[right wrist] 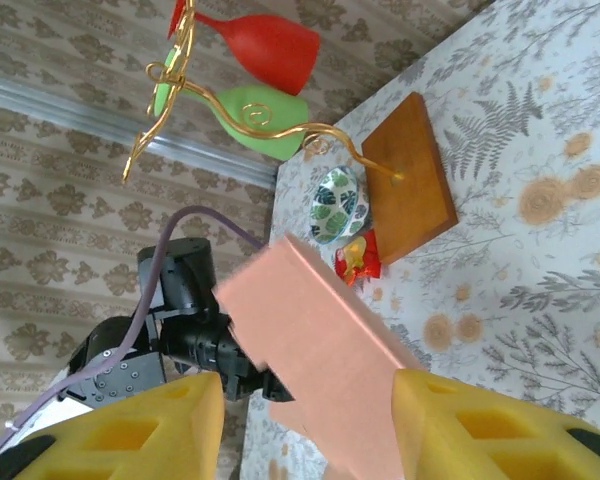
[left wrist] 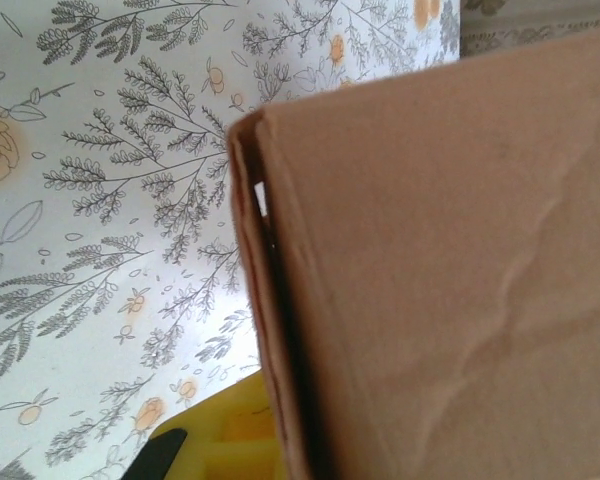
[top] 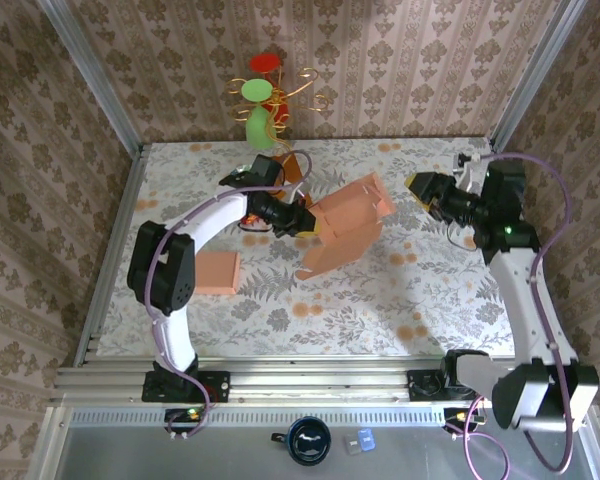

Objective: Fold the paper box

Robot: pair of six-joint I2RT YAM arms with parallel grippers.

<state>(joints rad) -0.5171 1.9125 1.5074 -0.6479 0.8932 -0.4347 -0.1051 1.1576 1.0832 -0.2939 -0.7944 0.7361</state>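
The salmon paper box (top: 345, 228) is held tilted above the middle of the table, partly folded, with a flap toward the right. My left gripper (top: 305, 222) is shut on its left edge. In the left wrist view the box wall (left wrist: 440, 270) runs right against my yellow finger pad (left wrist: 215, 440). My right gripper (top: 420, 190) hovers just right of the box flap, apart from it and open. In the right wrist view both yellow fingers (right wrist: 170, 425) stand wide, with the box (right wrist: 320, 340) beyond them.
A flat salmon cardboard piece (top: 217, 272) lies at the left of the table. At the back stands a gold wire stand with red and green goblets (top: 265, 90) on a wooden base (right wrist: 410, 175). Beside it lie a small patterned bowl (right wrist: 338, 205) and a red packet (right wrist: 358, 260).
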